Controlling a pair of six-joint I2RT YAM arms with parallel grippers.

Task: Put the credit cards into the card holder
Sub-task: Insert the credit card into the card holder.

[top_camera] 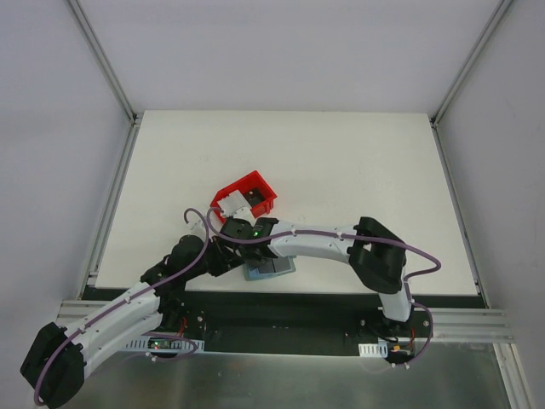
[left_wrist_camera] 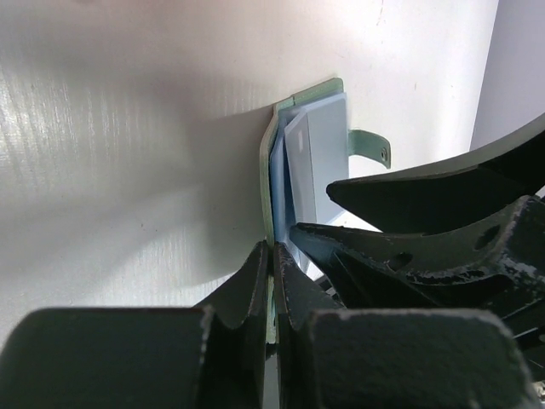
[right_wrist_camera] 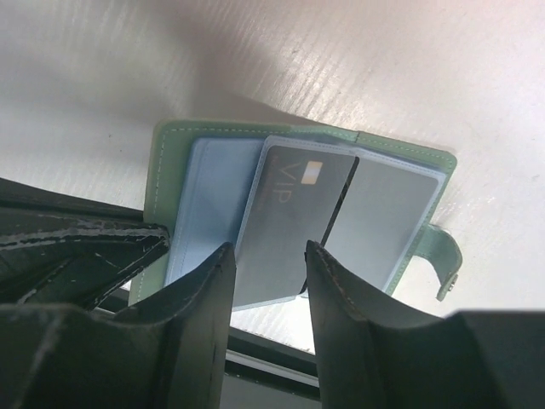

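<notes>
The card holder (right_wrist_camera: 170, 162) lies open near the table's front edge, green-rimmed with a blue-grey inside, its snap tab (right_wrist_camera: 447, 256) sticking out to the right. A grey credit card marked VIP (right_wrist_camera: 294, 213) lies tilted over its middle pocket. Another grey card (right_wrist_camera: 379, 213) sits in the right pocket. My right gripper (right_wrist_camera: 266, 247) hovers open over the VIP card's near end, one finger on each side. My left gripper (left_wrist_camera: 274, 249) is shut on the card holder's green edge (left_wrist_camera: 266, 170). From above, the card holder (top_camera: 271, 268) shows under both grippers.
A red bin (top_camera: 260, 183) with pale cards (top_camera: 234, 204) in it stands just behind the grippers. The table's front edge and a dark rail (top_camera: 281, 302) run right below the card holder. Both arms crowd the same spot.
</notes>
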